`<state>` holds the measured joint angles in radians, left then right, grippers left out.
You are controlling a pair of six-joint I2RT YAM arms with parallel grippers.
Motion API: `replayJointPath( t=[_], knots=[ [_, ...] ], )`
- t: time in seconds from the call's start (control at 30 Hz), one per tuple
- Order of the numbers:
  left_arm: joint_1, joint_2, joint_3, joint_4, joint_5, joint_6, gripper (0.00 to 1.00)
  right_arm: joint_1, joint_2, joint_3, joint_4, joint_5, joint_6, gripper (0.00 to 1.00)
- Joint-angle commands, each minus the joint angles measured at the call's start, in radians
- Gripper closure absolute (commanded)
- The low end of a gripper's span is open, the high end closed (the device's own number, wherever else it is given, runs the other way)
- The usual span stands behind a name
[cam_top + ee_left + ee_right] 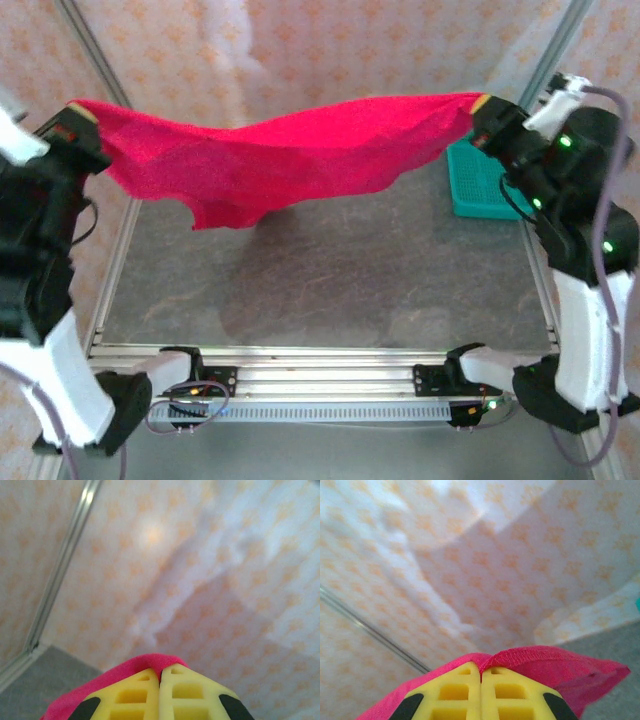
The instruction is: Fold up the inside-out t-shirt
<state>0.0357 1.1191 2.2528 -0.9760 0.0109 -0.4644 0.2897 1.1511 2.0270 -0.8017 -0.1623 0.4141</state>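
The bright red t-shirt (290,155) hangs stretched in the air across the back of the table, sagging in the middle with a loose flap drooping toward the grey tabletop. My left gripper (82,118) is shut on its left corner, high at the far left. My right gripper (483,110) is shut on the right corner, high at the far right. In the left wrist view the yellow fingers (131,696) pinch red cloth (150,661) at their tips. In the right wrist view a hemmed edge of the t-shirt (555,661) wraps over the closed yellow fingers (454,692).
A teal plastic basket (478,182) stands at the back right of the table, just below the right gripper. The grey tabletop (330,280) lies under the hanging cloth. A patterned curtain (300,50) and metal frame posts (95,50) close the back.
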Motion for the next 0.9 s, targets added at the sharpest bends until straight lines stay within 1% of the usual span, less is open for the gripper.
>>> replayJointPath(
  t=[0.0, 0.13, 0.2, 0.27, 0.33, 0.43, 0.47, 0.53, 0.6, 0.67, 0.7, 0.73, 0.77, 0.8, 0.83, 0.87],
  knots=[
    [0.012, -0.066, 0.018, 0.082, -0.057, 0.059, 1.00, 0.002, -0.082, -0.020, 0.070, -0.071, 0.019, 1.00],
    [0.012, -0.065, 0.084, 0.065, -0.050, 0.102, 1.00, 0.002, -0.102, -0.022, 0.030, -0.066, 0.018, 1.00],
    [0.012, -0.032, 0.104, 0.054, -0.043, 0.115, 1.00, 0.002, -0.087, -0.031, 0.016, -0.039, 0.012, 1.00],
    [0.012, 0.024, 0.102, 0.049, -0.012, 0.114, 1.00, 0.002, -0.062, -0.060, 0.016, -0.016, 0.012, 1.00],
    [0.012, 0.085, 0.065, 0.059, 0.034, 0.103, 1.00, 0.001, -0.036, -0.117, 0.039, -0.002, 0.023, 1.00],
    [0.010, 0.194, -0.077, 0.135, 0.105, 0.081, 1.00, 0.001, 0.009, -0.260, 0.109, 0.042, 0.041, 1.00],
    [0.007, 0.245, -0.132, 0.171, 0.120, 0.078, 1.00, 0.001, 0.026, -0.319, 0.141, 0.065, 0.045, 1.00],
    [-0.008, 0.355, -0.199, 0.220, 0.114, 0.078, 1.00, -0.004, 0.084, -0.437, 0.208, 0.106, 0.068, 1.00],
    [-0.031, 0.507, -0.197, 0.233, 0.103, 0.082, 1.00, -0.012, 0.147, -0.546, 0.295, 0.136, 0.082, 1.00],
    [-0.053, 0.671, -0.109, 0.197, 0.086, 0.079, 1.00, -0.022, 0.226, -0.634, 0.396, 0.165, 0.086, 1.00],
    [-0.066, 0.773, -0.039, 0.169, 0.083, 0.079, 1.00, -0.026, 0.262, -0.655, 0.423, 0.187, 0.086, 1.00],
    [-0.078, 0.887, 0.049, 0.124, 0.075, 0.073, 1.00, -0.035, 0.324, -0.663, 0.444, 0.203, 0.088, 0.97],
    [-0.088, 0.977, 0.130, 0.086, 0.075, 0.072, 0.87, -0.042, 0.373, -0.656, 0.443, 0.208, 0.091, 0.85],
    [-0.097, 1.080, 0.239, 0.028, 0.069, 0.065, 0.53, -0.052, 0.429, -0.630, 0.419, 0.209, 0.103, 0.61],
    [-0.106, 1.175, 0.349, -0.042, 0.055, 0.061, 0.27, -0.059, 0.483, -0.599, 0.384, 0.202, 0.111, 0.43],
    [-0.110, 1.250, 0.445, -0.100, 0.029, 0.055, 0.09, -0.058, 0.522, -0.570, 0.347, 0.209, 0.121, 0.36]
  ],
)
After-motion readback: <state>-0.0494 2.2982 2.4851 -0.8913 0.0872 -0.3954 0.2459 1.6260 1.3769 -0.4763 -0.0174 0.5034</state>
